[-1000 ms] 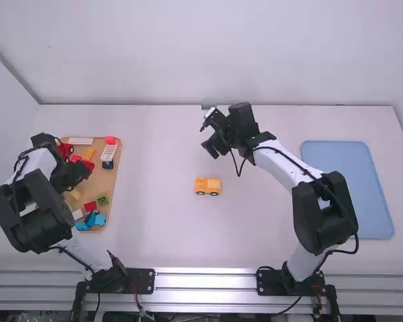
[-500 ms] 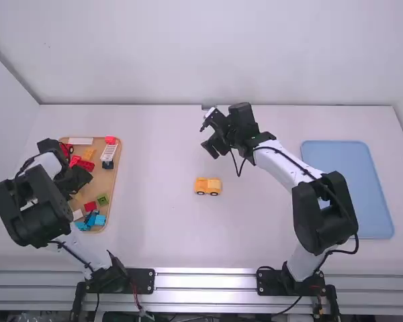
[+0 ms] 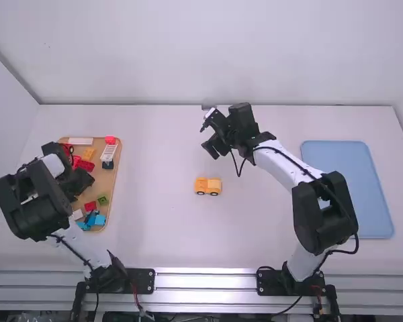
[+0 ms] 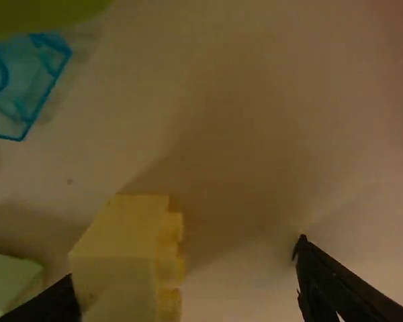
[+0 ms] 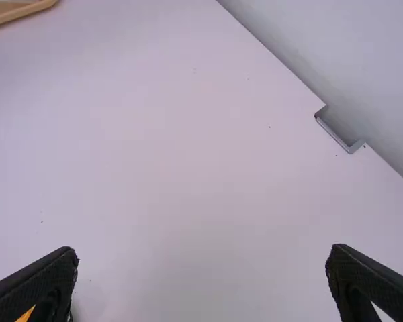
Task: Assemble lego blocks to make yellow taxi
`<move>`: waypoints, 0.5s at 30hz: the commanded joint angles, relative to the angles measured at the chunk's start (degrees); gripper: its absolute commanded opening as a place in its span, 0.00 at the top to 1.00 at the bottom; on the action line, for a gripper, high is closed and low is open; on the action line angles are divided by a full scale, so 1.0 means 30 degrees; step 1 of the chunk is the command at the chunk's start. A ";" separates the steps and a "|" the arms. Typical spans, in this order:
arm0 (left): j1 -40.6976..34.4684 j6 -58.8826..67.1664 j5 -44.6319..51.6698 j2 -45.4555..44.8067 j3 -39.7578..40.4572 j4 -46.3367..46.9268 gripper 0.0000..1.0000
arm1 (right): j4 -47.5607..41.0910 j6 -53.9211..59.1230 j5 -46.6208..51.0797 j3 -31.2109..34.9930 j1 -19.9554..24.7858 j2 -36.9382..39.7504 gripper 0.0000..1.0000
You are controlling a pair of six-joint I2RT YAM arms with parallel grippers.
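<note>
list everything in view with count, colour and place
white table: one, white, under everything
tan wooden tray: one, tan, table's left side
plastic blocks: many, partly hidden; red, yellow, white, blue, green; on the wooden tray
wheeled toy car of blocks: one, yellow with black wheels, mid-table
flat rectangular tray: one, light blue, table's right side
small metal bracket: one, grey, table's far edge
robot arms: two, white and black; left over the wooden tray, right beyond the car
end effectors: two, black, open; left around a yellow block, right above the table
</note>
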State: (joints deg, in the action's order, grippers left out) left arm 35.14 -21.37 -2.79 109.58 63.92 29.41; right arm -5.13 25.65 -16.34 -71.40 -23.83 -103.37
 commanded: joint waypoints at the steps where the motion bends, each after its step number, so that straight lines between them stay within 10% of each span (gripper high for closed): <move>1: 0.0168 -0.0080 0.0087 0.0619 -0.0211 0.0080 0.35 | -0.0022 -0.0087 -0.0044 -0.0197 -0.0073 0.0350 0.01; 15: 0.0168 -0.1770 -0.1880 0.0627 -0.0204 0.1107 0.45 | 0.0408 -0.0095 -0.0095 -0.0197 -0.0073 0.0350 0.01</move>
State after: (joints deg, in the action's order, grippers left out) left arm 35.20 -24.10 -4.14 109.58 64.03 31.64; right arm -4.01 25.61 -16.34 -71.40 -23.83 -103.37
